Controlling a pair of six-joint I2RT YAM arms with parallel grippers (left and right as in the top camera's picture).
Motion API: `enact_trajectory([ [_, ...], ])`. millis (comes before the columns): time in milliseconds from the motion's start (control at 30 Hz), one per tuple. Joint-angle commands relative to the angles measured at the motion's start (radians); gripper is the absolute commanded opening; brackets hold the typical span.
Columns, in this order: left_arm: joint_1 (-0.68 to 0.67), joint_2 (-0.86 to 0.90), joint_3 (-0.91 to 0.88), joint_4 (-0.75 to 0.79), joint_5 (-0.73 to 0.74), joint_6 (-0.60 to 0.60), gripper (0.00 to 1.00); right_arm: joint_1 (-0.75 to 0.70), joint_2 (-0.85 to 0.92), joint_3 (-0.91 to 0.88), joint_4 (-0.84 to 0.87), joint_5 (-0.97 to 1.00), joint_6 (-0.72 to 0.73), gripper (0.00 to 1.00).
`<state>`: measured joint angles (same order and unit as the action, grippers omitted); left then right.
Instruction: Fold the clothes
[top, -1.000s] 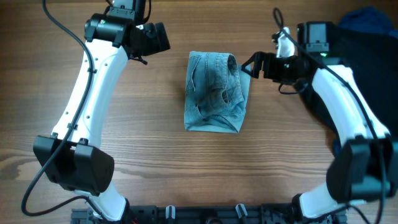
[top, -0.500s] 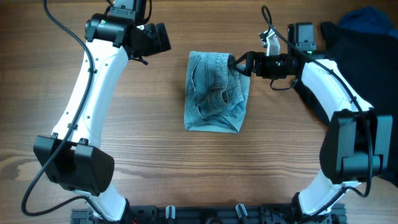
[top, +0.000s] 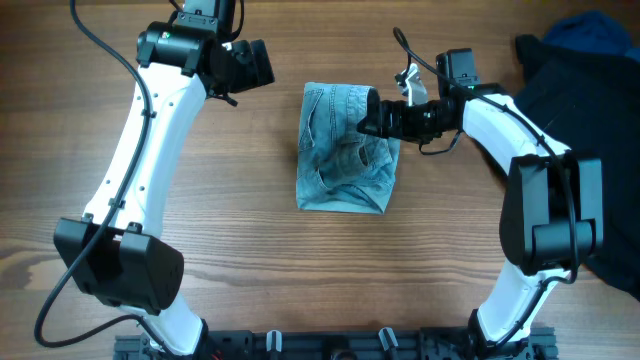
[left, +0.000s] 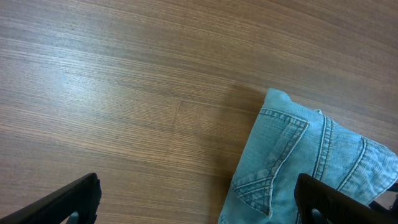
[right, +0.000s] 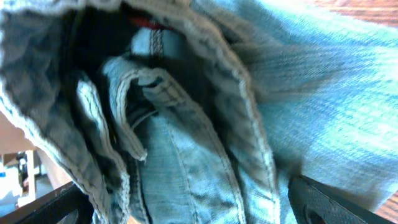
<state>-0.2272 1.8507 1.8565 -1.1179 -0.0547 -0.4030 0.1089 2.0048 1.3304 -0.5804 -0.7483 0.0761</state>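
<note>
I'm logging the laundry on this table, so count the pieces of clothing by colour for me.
Light-blue denim garment: 1
Black garment: 1
Dark-blue cloth, far right corner: 1
Total: 3

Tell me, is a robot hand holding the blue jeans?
Nothing is held. The right gripper is open at the edge of the denim garment, not pinching it; the left gripper is open, away from it.

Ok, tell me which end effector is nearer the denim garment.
Right. The right end effector is over the edge of the denim garment; the left end effector hovers apart, off its far corner.
</note>
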Motion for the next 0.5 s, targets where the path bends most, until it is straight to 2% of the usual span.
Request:
enact_trajectory([
  [0, 0.000, -0.025, 0.023, 0.000, 0.005, -0.009, 1.00, 0.003, 0.017, 0.019, -0.010, -0.095, -0.050, 1.00],
  [400, 0.000, -0.024, 0.023, -0.001, 0.005, -0.009, 1.00, 0.063, 0.017, 0.019, -0.026, -0.033, -0.051, 0.99],
  [467, 0.000, -0.024, 0.023, -0.001, 0.005, -0.009, 1.00, 0.069, 0.017, 0.019, -0.027, -0.032, -0.051, 0.96],
])
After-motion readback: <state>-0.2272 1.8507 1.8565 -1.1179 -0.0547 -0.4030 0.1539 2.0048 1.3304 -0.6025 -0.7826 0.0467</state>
